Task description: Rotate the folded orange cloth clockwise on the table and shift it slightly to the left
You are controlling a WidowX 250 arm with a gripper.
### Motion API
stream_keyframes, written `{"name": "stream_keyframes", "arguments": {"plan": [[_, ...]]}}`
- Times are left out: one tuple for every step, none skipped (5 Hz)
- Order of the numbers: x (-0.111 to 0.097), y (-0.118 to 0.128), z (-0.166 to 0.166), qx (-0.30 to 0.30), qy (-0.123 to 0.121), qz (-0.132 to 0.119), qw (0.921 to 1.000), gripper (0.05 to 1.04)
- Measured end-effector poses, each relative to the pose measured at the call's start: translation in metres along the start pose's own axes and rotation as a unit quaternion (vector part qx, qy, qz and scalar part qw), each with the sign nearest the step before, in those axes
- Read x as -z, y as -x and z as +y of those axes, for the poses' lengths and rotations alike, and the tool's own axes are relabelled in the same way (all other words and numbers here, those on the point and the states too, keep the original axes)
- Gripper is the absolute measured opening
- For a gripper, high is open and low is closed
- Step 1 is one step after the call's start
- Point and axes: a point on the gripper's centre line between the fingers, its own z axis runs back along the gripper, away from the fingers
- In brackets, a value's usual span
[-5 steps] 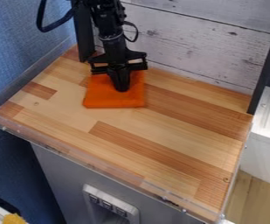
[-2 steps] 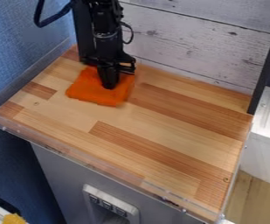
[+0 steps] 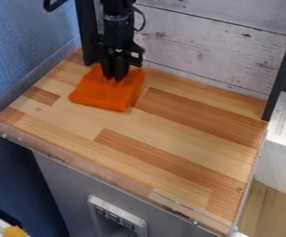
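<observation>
The black gripper (image 3: 115, 77) hangs down over the back left part of the wooden work surface. Beneath it lies an orange cloth (image 3: 105, 94), spread roughly square and turned at an angle to the surface's edges. The gripper's lower end is at the cloth's rear part and hides some of its back edge. Whether it touches the cloth or hovers just above it cannot be told.
The wooden surface (image 3: 170, 152) has a low clear rim (image 3: 96, 176) along its front. A whitewashed plank wall (image 3: 201, 51) stands behind, with a black post (image 3: 89, 34) at the back left. A blue wall is at the left.
The cloth has turned and shifted to the left, mostly between the two earlier frames. The gripper turned and moved left too, then rose a little while the cloth stayed nearly in place.
</observation>
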Motion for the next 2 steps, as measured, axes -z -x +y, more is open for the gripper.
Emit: {"name": "stream_keyframes", "arguments": {"plan": [[-0.019, 0.008, -0.004, 0.01, 0.007, 0.007, 0.9999, 0.789], [-0.041, 0.026, -0.014, 0.022, 0.018, -0.002, 0.9996, 0.994]]}}
